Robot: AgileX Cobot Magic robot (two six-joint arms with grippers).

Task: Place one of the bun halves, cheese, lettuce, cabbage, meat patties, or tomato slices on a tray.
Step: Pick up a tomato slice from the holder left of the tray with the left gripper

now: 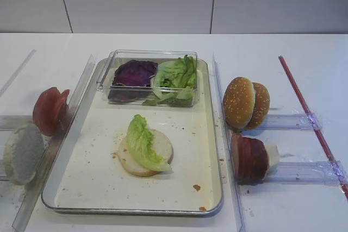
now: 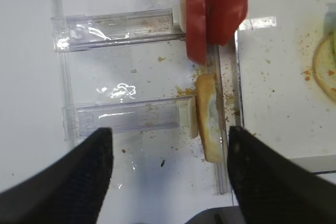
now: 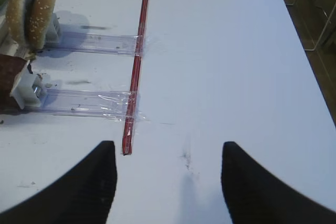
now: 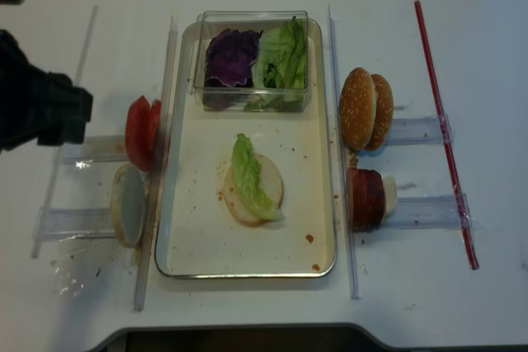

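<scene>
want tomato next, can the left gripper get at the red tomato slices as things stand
Probably yes: the left gripper is open and empty, and the round red tomato slices stand upright just ahead of it with nothing over them.

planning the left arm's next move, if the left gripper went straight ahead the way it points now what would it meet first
Probably the pale bun half standing on edge ahead between the open jaws of the left gripper, with the tomato slices beyond. Depth is unclear; it may pass above them.

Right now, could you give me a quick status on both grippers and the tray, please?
Left gripper open, empty, above the tomato slices. Right gripper open over bare table. Tray holds a bun half topped with lettuce. Nothing in the way.
</scene>
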